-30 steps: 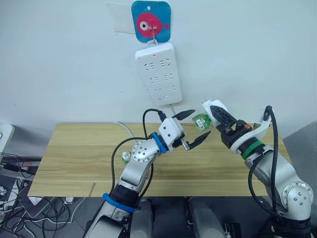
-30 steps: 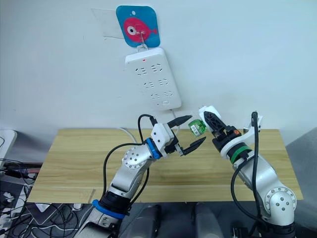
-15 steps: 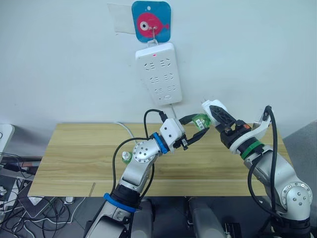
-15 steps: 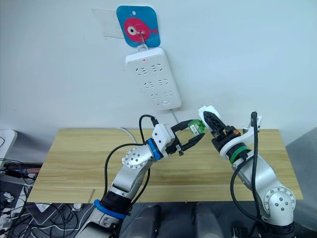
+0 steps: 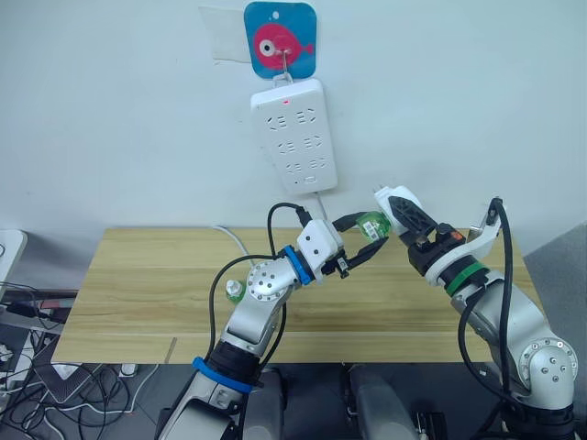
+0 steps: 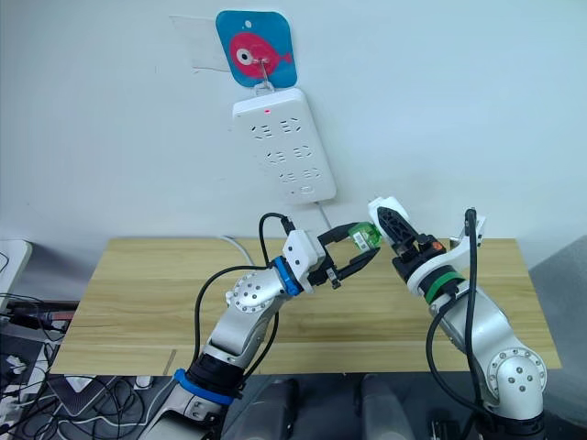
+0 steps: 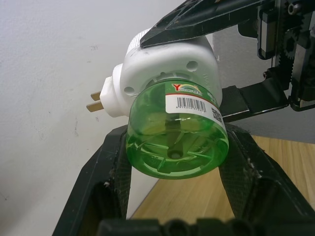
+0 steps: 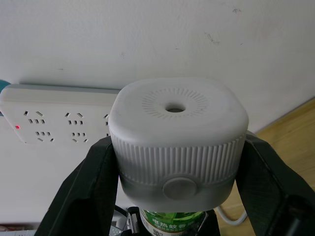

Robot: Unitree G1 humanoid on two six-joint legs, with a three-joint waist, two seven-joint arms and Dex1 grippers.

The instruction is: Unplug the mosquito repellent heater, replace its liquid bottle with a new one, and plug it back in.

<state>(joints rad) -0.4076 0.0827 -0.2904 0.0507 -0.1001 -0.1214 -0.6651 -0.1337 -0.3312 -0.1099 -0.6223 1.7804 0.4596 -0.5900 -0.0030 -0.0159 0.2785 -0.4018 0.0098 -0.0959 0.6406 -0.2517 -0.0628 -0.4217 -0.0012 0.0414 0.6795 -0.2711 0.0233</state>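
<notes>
Mosquito repellent heater [image 7: 167, 61], a small white rounded plastic unit, sits unplugged above the worktop [image 5: 147, 275], clamped in the right gripper [image 8: 177, 162]. Over the last second the left gripper [image 7: 174, 162] has closed its jaws from wide onto the green liquid bottle [image 7: 177, 132], ready for unscrewing.

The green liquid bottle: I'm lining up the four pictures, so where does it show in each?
Left eye view: the translucent green plastic liquid bottle sits at centre right, between the two claws.
Right eye view: centre right, just below the power strip's lower end.
Left wrist view: centre, its round base facing the camera.
Right wrist view: bottom centre, under the heater.
Shared landmark: the small white rounded plastic heater.
</notes>
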